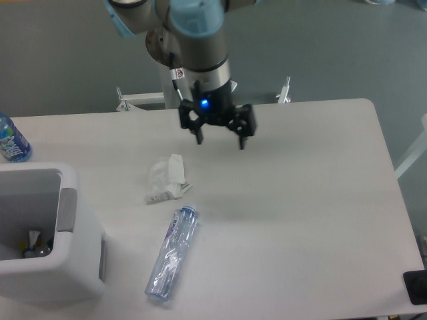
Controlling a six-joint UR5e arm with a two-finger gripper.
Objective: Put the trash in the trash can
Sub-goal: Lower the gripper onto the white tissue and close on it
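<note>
- The blue-jointed arm reaches down from the table's far edge, its black two-finger gripper (220, 141) pointing downward, fingers spread wide, holding nothing.
- Below-left of it lies the crumpled white plastic wrapper (166, 178).
- Further below lies the crushed clear bluish bottle (172, 253).
- Far left stands the large white boxy trash can (67, 267).

White table, grey floor, soft even light.
A pale table (313, 200) with a rounded far corner is filling most of the view, and a dull grey floor (60, 60) is stretching out behind it. White metal brackets (285, 90) are poking up at the far edge, while a dark object (416, 287) is sitting at the near right corner.
</note>
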